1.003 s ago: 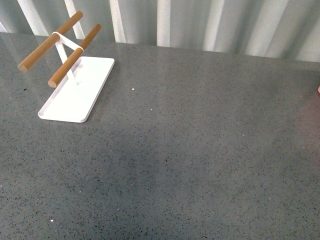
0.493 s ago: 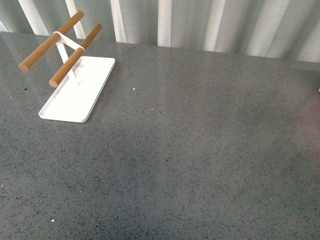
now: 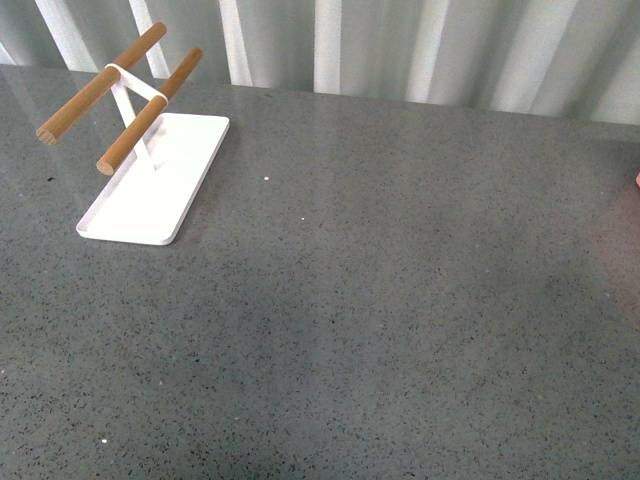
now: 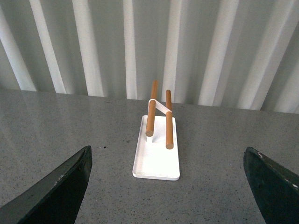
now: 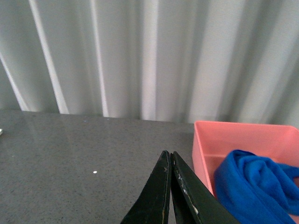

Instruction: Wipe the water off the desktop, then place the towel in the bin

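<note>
**Towel lies in the pink bin; both tools empty above the bench**

Nearest in the right wrist view, the right tool (image 5: 170, 186) has its dark fingers pressed together with nothing between them. Just beyond it, the blue microfibre towel (image 5: 254, 186) lies bunched inside the pink bin (image 5: 205, 144), which suggests the task is essentially finished. In the left wrist view, the left tool (image 4: 168, 186) is spread wide and holds nothing. Farther off, a white tray (image 4: 156, 161) carries a rack of two wooden rods (image 4: 149, 116), bare of cloth. The speckled grey bench (image 3: 400, 300) shows no visible water. Pale ribbed panels form the backdrop.
</note>
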Action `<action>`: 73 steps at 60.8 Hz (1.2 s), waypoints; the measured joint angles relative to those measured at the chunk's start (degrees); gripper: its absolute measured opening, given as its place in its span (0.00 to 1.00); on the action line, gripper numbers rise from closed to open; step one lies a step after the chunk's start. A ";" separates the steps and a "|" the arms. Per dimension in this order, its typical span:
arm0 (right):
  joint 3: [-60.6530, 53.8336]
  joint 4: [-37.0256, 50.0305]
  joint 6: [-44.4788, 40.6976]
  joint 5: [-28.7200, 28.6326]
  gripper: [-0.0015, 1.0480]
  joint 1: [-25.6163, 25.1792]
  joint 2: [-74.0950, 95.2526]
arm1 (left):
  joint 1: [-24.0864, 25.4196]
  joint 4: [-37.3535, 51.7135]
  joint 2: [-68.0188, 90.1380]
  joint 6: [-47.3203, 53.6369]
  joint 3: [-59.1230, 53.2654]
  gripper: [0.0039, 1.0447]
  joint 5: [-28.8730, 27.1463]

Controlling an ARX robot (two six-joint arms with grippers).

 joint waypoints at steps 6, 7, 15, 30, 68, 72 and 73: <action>-0.79 -2.05 0.00 -0.15 0.03 1.22 -3.10 | 0.00 0.00 -0.02 0.00 0.00 0.94 0.04; -0.94 -2.47 0.00 -0.07 0.03 1.22 -3.69 | 0.00 0.00 -0.02 0.00 0.00 0.94 0.02; -2.16 -4.09 0.00 0.11 0.03 1.22 -6.60 | 0.00 0.00 0.00 0.00 0.00 0.94 -0.02; -2.97 -8.50 0.02 0.17 0.03 1.27 -13.27 | 0.00 0.00 -0.02 0.00 0.00 0.94 -0.04; -2.95 -24.24 0.33 0.31 0.03 1.31 -28.76 | 0.00 0.00 -0.02 0.00 0.00 0.94 -0.02; -2.97 -31.06 0.37 0.33 0.03 1.31 -33.90 | 0.00 0.00 -0.02 0.00 0.00 0.94 -0.02; -2.97 -31.34 0.37 0.33 0.03 1.31 -34.36 | 0.00 0.00 -0.02 0.00 0.00 0.94 -0.04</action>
